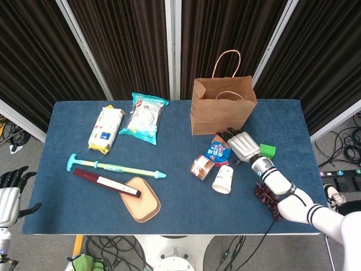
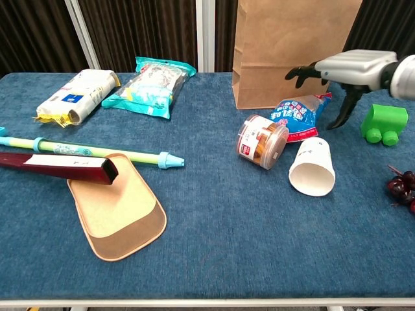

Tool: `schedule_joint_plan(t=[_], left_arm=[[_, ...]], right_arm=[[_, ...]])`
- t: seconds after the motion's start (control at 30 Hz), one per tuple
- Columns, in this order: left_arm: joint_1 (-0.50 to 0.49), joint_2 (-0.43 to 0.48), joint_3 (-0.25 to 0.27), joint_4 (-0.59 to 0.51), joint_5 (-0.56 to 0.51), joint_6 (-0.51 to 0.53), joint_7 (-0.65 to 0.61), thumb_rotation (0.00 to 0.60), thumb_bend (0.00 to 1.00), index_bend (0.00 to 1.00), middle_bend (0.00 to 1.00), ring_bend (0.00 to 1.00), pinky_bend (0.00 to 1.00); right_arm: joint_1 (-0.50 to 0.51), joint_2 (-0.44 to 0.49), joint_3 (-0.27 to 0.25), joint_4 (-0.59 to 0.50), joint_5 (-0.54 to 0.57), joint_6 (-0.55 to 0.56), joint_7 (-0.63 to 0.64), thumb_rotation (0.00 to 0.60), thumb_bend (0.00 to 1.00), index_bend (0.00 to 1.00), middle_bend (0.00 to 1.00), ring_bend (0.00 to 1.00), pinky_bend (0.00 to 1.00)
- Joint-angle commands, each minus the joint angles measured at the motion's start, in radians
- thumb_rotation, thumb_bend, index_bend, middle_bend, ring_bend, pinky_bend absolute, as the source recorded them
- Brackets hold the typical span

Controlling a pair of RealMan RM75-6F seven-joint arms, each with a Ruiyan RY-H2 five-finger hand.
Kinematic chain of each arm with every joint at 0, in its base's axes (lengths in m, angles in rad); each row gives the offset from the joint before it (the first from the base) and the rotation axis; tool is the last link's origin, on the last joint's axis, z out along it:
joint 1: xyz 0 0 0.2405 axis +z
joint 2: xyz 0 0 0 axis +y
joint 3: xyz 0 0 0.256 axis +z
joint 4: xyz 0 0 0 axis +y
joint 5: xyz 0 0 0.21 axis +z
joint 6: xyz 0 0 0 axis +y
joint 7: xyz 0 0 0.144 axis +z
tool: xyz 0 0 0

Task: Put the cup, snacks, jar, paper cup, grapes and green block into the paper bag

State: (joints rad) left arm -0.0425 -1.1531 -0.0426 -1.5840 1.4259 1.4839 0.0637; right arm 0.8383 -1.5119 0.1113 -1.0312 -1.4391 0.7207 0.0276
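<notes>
The brown paper bag [image 1: 223, 107] [image 2: 292, 52] stands upright and open at the back. My right hand [image 1: 241, 145] [image 2: 337, 71] hovers with fingers spread and nothing in it, just over the blue snack packet [image 1: 219, 149] [image 2: 298, 113]. The green block [image 1: 267, 151] [image 2: 384, 123] lies right of that hand. In front of the packet, the jar [image 1: 201, 166] [image 2: 261, 141] and the white paper cup [image 1: 223, 179] [image 2: 312, 166] lie on their sides. The grapes [image 1: 269, 199] [image 2: 403, 186] sit at the front right. My left hand [image 1: 10, 195] hangs off the table's front-left corner, holding nothing.
Two more snack packs [image 1: 105, 129] [image 1: 145, 117] lie at the back left. A teal and yellow syringe toy [image 1: 115, 167], a dark red box [image 1: 106, 182] and a tan pad [image 1: 144, 199] occupy the front left. The blue table [image 1: 180, 223] has bare cloth along its front.
</notes>
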Motion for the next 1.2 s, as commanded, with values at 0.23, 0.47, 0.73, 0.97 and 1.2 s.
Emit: schedule_joint_plan(t=[0.23, 0.47, 0.73, 0.97, 1.2], left_arm=[[0.003, -0.005, 0.002, 0.01, -0.007, -0.005, -0.01, 0.6, 0.0, 0.29, 0.23, 0.16, 0.14], [0.007, -0.005, 0.003, 0.015, -0.005, -0.002, -0.018, 0.6, 0.0, 0.29, 0.23, 0.16, 0.14], [0.01, -0.006, 0.005, 0.018, 0.003, 0.003, -0.026, 0.6, 0.0, 0.29, 0.23, 0.16, 0.14], [0.009, -0.006, 0.003, 0.017, 0.015, 0.011, -0.026, 0.6, 0.0, 0.29, 0.23, 0.16, 0.14], [0.007, -0.003, 0.004, 0.015, 0.022, 0.012, -0.025, 0.6, 0.0, 0.29, 0.23, 0.16, 0.14]], right_arm=[[0.058, -0.183, -0.016, 0.243, -0.016, -0.026, 0.036, 0.6, 0.14, 0.14, 0.23, 0.11, 0.26], [0.049, -0.224, -0.043, 0.317, -0.067, 0.058, 0.093, 0.6, 0.33, 0.53, 0.49, 0.38, 0.57], [0.002, -0.058, -0.023, 0.114, -0.163, 0.387, 0.136, 0.6, 0.36, 0.62, 0.54, 0.44, 0.61], [-0.045, 0.143, 0.054, -0.184, -0.198, 0.612, 0.109, 0.6, 0.36, 0.62, 0.54, 0.44, 0.61], [-0.078, 0.24, 0.172, -0.329, -0.137, 0.73, 0.101, 0.6, 0.36, 0.62, 0.54, 0.44, 0.61]])
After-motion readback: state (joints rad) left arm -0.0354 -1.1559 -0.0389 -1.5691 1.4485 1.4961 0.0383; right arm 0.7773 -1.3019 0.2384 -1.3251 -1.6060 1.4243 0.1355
